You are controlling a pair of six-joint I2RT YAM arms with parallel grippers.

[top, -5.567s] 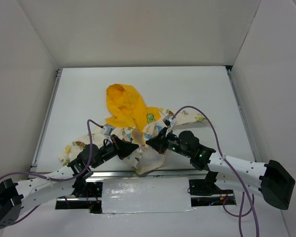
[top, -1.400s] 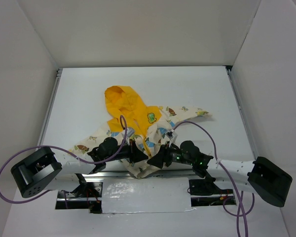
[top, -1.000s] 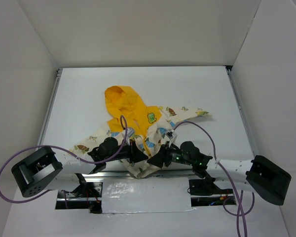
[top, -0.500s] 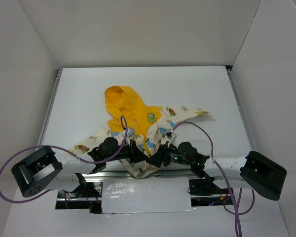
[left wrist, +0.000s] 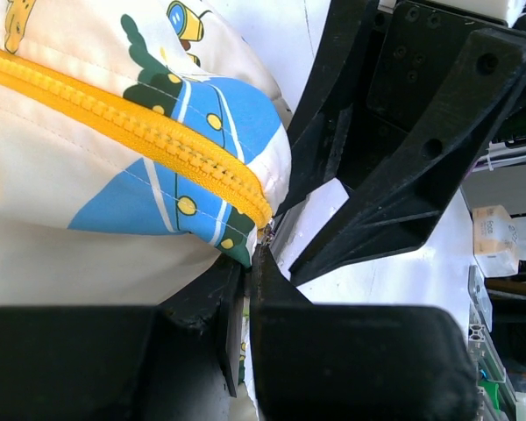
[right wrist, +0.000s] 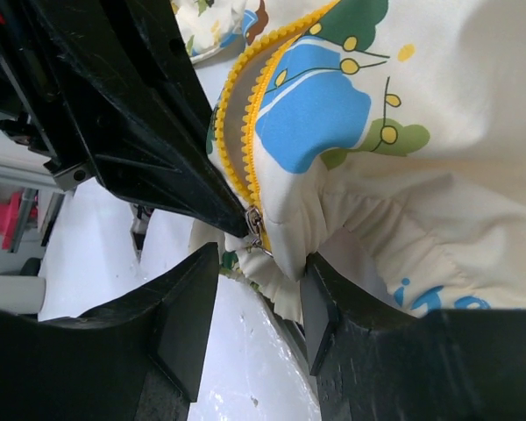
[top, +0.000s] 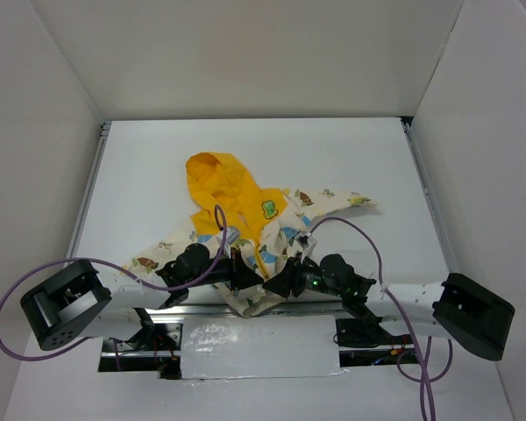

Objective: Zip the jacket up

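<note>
our left gripper (left wrist: 247,263) has its fingers drawn almost together, only a thin slit between them, pinched on the jacket (top: 265,210) right at the bottom end of the yellow zipper (left wrist: 131,118). from that pinch the zipper teeth run up and away across the cream fabric, past a blue printed patch.

our right gripper (right wrist: 261,272) sits just beside it, tip to tip with the left one. its fingers stand apart with a bunched fold of the jacket's hem filling the gap; we cannot tell whether they press on it. the metal slider (right wrist: 256,221) hangs just above that fold, at the foot of two rows of teeth that lie side by side.

from above, both grippers meet at the jacket's lower edge, close to the near edge of the white tabletop (top: 351,158). the jacket lies front up, its yellow hood (top: 217,180) pointing towards the far wall. one sleeve (top: 337,200) stretches out on the right arm's side, the other (top: 149,259) on the left arm's side. purple cables (top: 351,230) loop over both arms.
</note>
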